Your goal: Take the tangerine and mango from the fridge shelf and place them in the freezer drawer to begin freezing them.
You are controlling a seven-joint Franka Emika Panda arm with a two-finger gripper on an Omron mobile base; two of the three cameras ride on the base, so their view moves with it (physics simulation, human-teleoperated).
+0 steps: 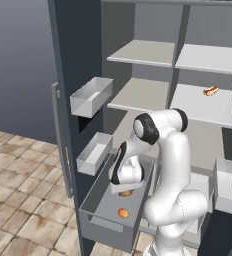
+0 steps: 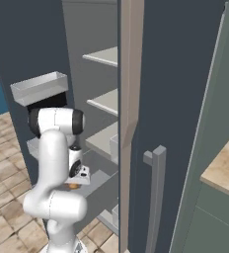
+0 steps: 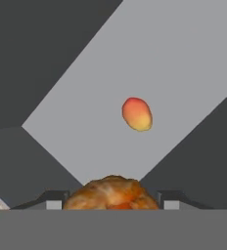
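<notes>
The freezer drawer [image 1: 95,200] stands pulled out at the bottom of the open fridge. The mango [image 1: 123,212], yellow-orange with a red blush, lies on the drawer floor near its front; in the hand view the mango [image 3: 137,114] rests on the grey drawer floor [image 3: 174,58]. My gripper [image 1: 124,189] hangs over the drawer's middle, pointing down, shut on the tangerine [image 1: 125,193]. In the hand view the dull-orange tangerine [image 3: 113,193] sits between my fingertips [image 3: 54,202]. In the right base view the gripper [image 2: 77,180] and tangerine [image 2: 73,186] show beside the arm.
A hot dog [image 1: 211,90] lies on a right-hand fridge shelf. Pale door bins [image 1: 91,96] [image 1: 94,152] hang on the left door above the drawer, and another bin [image 1: 228,185] on the right. A door with a bar handle [image 2: 156,197] fills the near right.
</notes>
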